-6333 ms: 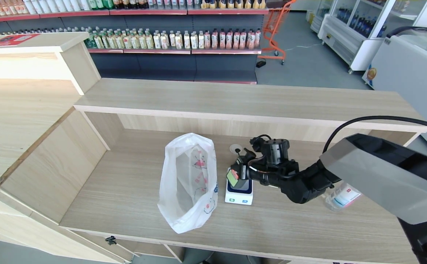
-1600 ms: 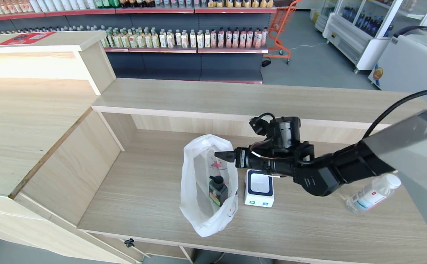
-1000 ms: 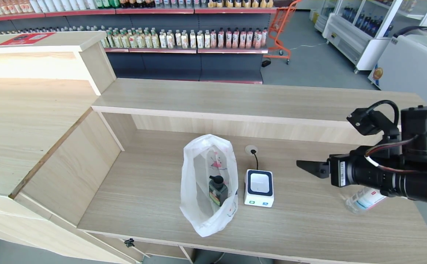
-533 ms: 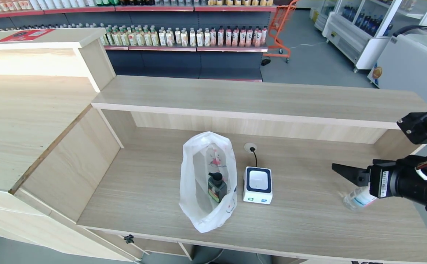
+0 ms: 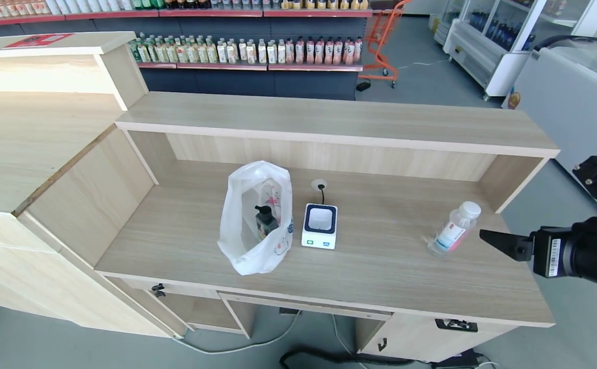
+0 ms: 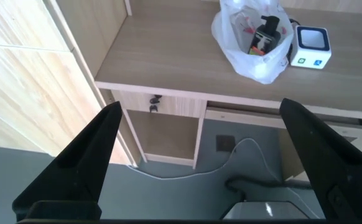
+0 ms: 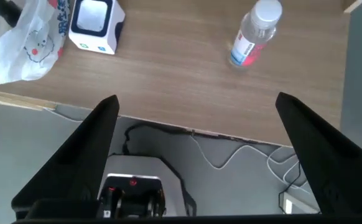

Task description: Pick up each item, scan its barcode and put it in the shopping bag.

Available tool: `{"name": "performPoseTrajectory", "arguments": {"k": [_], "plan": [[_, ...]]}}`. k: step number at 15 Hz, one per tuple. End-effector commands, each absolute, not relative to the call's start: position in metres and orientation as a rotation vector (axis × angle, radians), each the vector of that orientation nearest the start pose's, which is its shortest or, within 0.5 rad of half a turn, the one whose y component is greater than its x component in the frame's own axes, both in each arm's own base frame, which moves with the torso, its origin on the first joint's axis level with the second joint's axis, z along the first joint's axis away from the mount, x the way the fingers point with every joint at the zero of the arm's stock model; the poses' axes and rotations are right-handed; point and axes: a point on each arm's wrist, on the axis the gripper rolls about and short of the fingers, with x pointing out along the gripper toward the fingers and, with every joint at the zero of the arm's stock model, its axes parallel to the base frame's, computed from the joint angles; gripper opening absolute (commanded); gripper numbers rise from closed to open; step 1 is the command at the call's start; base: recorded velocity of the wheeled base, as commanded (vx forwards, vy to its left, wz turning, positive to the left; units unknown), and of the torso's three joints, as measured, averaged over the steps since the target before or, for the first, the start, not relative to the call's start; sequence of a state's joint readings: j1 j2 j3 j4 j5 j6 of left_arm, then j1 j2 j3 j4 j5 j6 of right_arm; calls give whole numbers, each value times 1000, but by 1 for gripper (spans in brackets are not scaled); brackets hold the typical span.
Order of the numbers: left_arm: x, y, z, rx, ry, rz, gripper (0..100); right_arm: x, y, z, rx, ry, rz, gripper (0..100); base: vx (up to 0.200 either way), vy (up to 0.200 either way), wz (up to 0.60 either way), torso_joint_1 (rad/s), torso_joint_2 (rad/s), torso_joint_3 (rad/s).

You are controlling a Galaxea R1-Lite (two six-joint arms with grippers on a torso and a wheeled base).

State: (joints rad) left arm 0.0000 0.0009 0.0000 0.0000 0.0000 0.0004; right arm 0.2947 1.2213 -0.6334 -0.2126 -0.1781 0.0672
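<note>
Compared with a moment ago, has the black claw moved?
Yes. The right gripper was above the scanner by the shopping bag; now it sits well to the scanner's right, past the bottle.

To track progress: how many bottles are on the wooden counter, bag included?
2: a dark pump bottle inside the white plastic bag; a clear white-capped bottle at the counter's right end. The bag may hide more.

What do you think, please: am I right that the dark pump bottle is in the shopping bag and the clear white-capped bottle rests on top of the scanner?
Not quite. The clear white-capped bottle rests on the counter, well apart from the scanner, on the robot's right of it, as the head view shows. The dark pump bottle is indeed in the shopping bag.
</note>
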Motion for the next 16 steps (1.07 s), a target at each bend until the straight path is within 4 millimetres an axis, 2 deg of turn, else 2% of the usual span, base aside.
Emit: {"name": "performPoseTrajectory", "arguments": {"k": [1, 4, 9, 11, 12, 13, 14, 15, 16], "plan": [[-23, 0, 75, 0, 0, 0, 100, 175, 45, 210, -15, 371, 79, 100, -200, -200, 0, 2, 7, 2], [-23, 0, 75, 5, 0, -2, 100, 175, 39, 209, -4, 374, 43, 100, 0, 0, 0, 0, 0, 0], [-23, 0, 75, 9, 0, -3, 100, 174, 7, 186, 7, 463, -180, 100, 0, -200, 0, 9, 3, 0], [-23, 0, 75, 12, 0, 0, 100, 173, 6, 181, 9, 479, -180, 100, 0, -200, 0, 7, 10, 0], [-23, 0, 75, 0, 0, 0, 100, 175, 6, 182, 18, 477, -165, 100, 0, 0, 0, 0, 0, 0], [-23, 0, 75, -2, 0, -2, 100, 176, 9, 184, 37, 469, -127, 100, 0, 0, 0, 0, 0, 0], [-23, 0, 75, -2, 0, 0, 100, 175, 16, 184, 94, 476, -2, 100, 0, 0, 0, 0, 0, 0], [-23, 0, 75, -2, 0, 0, 100, 178, 16, 179, 68, 502, 13, 100, 0, 0, 0, 0, 0, 0], [-23, 0, 75, -2, 0, 0, 100, 190, 12, 171, 21, 531, -3, 100, 0, 0, 0, 0, 0, 0]]}}
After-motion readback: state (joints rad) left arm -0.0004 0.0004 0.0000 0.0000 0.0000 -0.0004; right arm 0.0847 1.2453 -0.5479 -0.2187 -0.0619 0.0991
